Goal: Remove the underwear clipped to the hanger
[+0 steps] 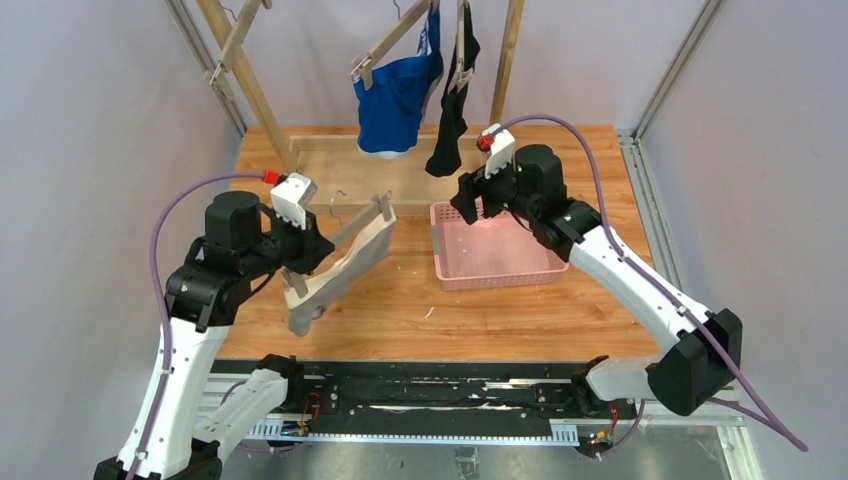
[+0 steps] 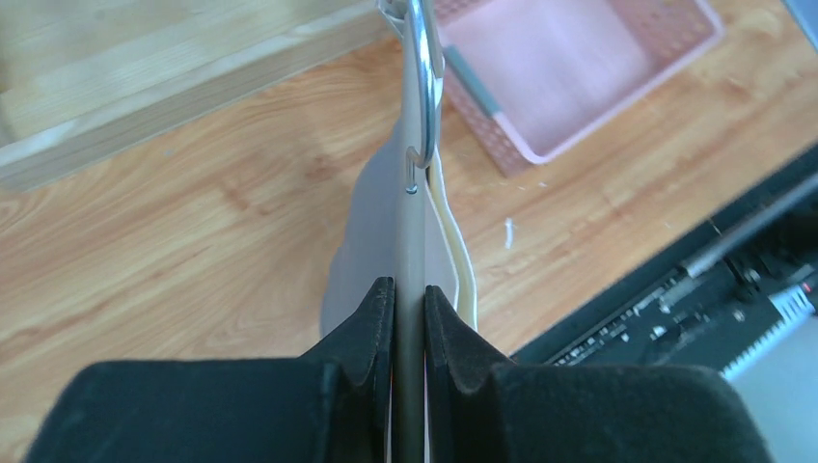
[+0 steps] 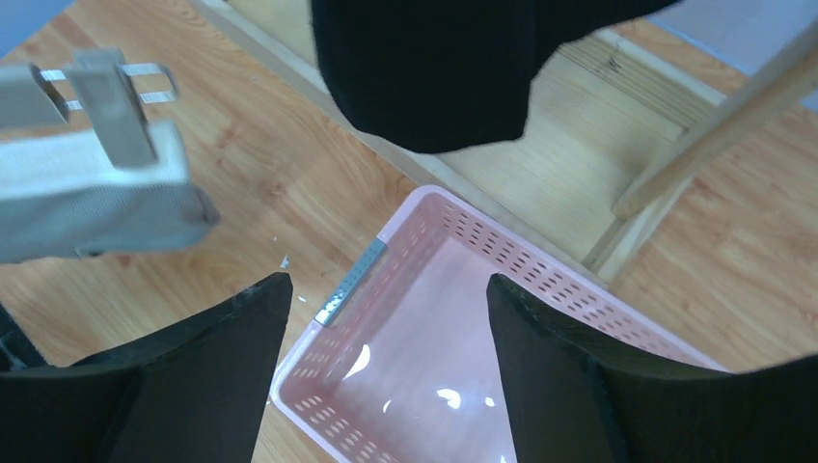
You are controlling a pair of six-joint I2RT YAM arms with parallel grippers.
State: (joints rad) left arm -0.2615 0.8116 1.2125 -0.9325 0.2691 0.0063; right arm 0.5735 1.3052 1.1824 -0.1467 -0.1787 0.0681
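Observation:
The light grey underwear hangs clipped to a wooden hanger held over the table's left half. My left gripper is shut on that hanger's bar, and the grey fabric droops beyond the fingers below the metal hook. The blue underwear and the black underwear hang from hangers on the rack at the back. My right gripper is open and empty, just below the black underwear and above the far left corner of the pink basket.
The pink basket sits right of centre with nothing in it. A wooden rack with a base frame stands at the back; one leg is close to my right gripper. The clip on the grey underwear shows at left.

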